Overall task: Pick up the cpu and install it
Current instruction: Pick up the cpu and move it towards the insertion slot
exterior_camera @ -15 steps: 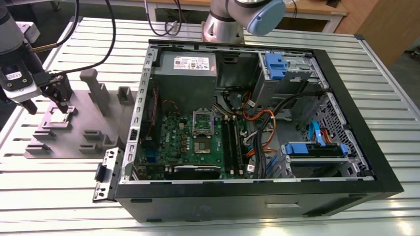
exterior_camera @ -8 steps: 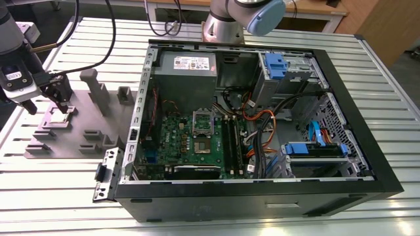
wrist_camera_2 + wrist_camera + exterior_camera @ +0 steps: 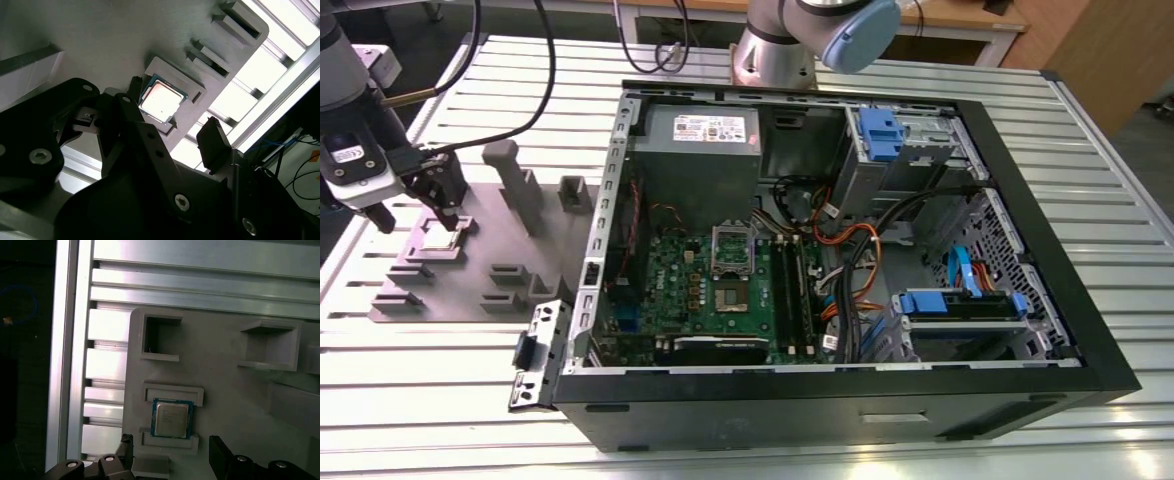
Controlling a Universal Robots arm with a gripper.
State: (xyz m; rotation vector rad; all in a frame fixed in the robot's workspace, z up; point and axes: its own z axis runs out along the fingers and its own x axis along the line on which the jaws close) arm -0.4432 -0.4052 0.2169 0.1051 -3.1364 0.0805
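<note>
The cpu (image 3: 443,238) is a small square chip with a dull metal top, lying flat in a recess of the grey fixture plate (image 3: 467,290) at the exterior view's left. It shows in both wrist views too, as the cpu (image 3: 160,102) and the cpu (image 3: 171,418). My gripper (image 3: 414,214) hangs just above it and is open. One black finger (image 3: 214,144) stands on one side of the chip and the other finger (image 3: 134,86) on the opposite side, neither touching it. In the first wrist view the gripper (image 3: 172,451) sits close beside the chip.
An open black computer case (image 3: 1014,330) lies in the middle of the slatted aluminium table (image 3: 1121,180). Inside it are a green motherboard (image 3: 680,290) with a raised silvery socket frame (image 3: 731,245), a grey power supply (image 3: 700,150), cables and blue drive brackets. Grey posts (image 3: 514,185) rise from the fixture plate.
</note>
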